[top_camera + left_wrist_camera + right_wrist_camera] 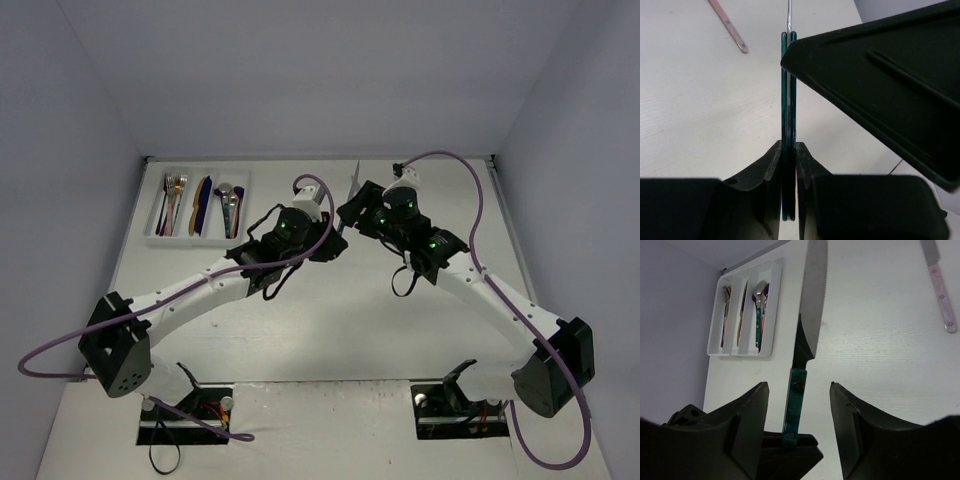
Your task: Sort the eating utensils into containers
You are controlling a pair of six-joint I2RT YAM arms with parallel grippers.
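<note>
White plastic forms the tray (195, 241) at the far left of the worktop (330, 330), its three long compartments lying side by side. Forks (172, 200) fill the left compartment. A dark blue and a gold piece (200, 205) lie in the middle one, their kind too small to tell, and spoons (229, 205) rest in the right one.

Toward the centre, well apart from the tray, the left gripper (788, 147) is clamped on the handle end of a teal-handled knife (795, 400), its fingers pressed against both flat sides. The knife is held off the worktop, its serrated silver blade pointing toward the back wall.

Just right of it, the right gripper (798, 387) straddles the same handle with its jaws spread, a clear gap on either side, touching nothing.

Farther right in the right wrist view, a pink-handled knife (940, 287) lies flat on the worktop, apart from both grippers.
</note>
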